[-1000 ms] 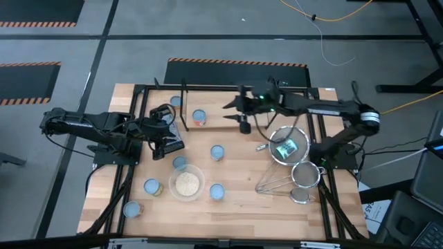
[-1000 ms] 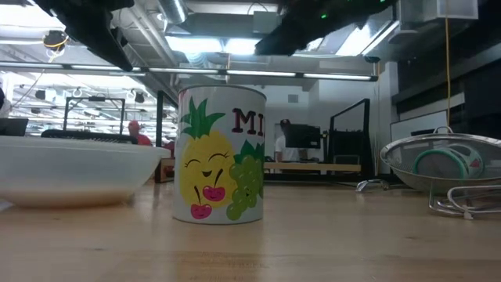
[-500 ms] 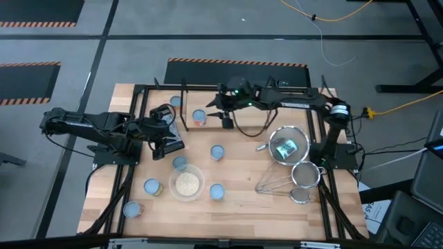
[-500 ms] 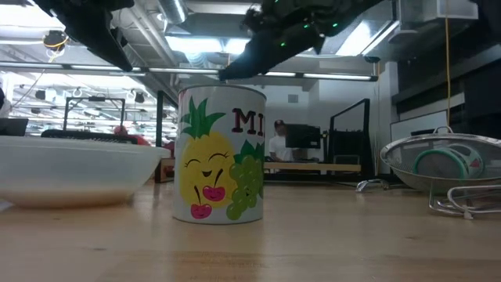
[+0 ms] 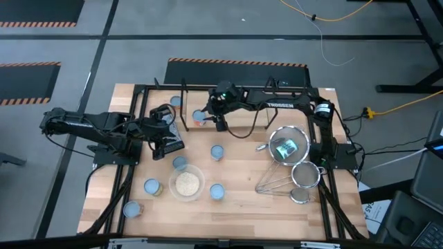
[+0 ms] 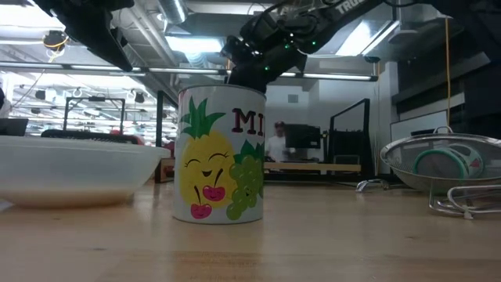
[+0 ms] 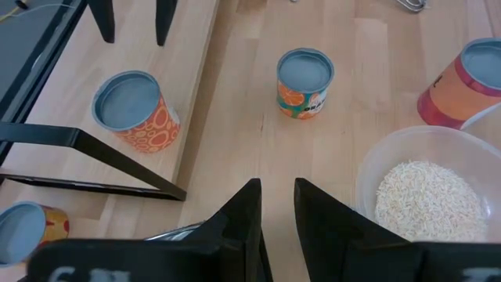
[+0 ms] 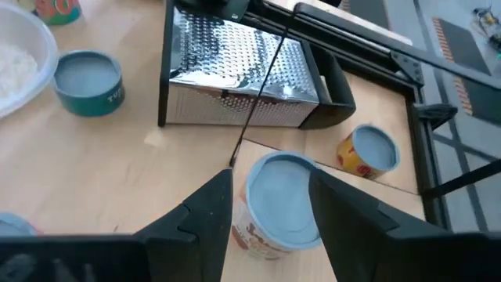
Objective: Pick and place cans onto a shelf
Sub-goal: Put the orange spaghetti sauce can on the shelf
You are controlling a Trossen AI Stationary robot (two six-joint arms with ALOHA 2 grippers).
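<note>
1. Right gripper (image 8: 270, 205) reaches over the long light-wood shelf board with thin black wire supports (image 8: 368, 200). Its fingers stand wide apart, either side of a short tin can with pale blue-silver top and reddish-orange label (image 8: 280, 205), which stands on the board. Whether the pads touch the can I cannot tell.
2. Step in hand, as I judge it: either gripping this can or letting go of it after setting it down. To do it well, keep the fingers level and centred on the can, move straight up or down, and avoid brushing the thin black wire upright close by.
3. Left gripper (image 7: 275, 205) waits over the table's left side, fingers slightly parted, holding nothing.
4. A second, yellow-labelled tin (image 8: 369, 157) stands on the table past the shelf's end; a perforated metal box grater (image 8: 239, 82) lies just beside the shelf.
5. The high view shows the other blue-topped cans (image 5: 217, 152) loose on the tabletop, around a clear bowl of pale grains (image 5: 186, 183).
6. The low view shows just one pineapple-printed can (image 6: 221, 154) up close; the shelf is hidden there.
7. The left wrist view alone shows the bare table under its fingers.
</note>
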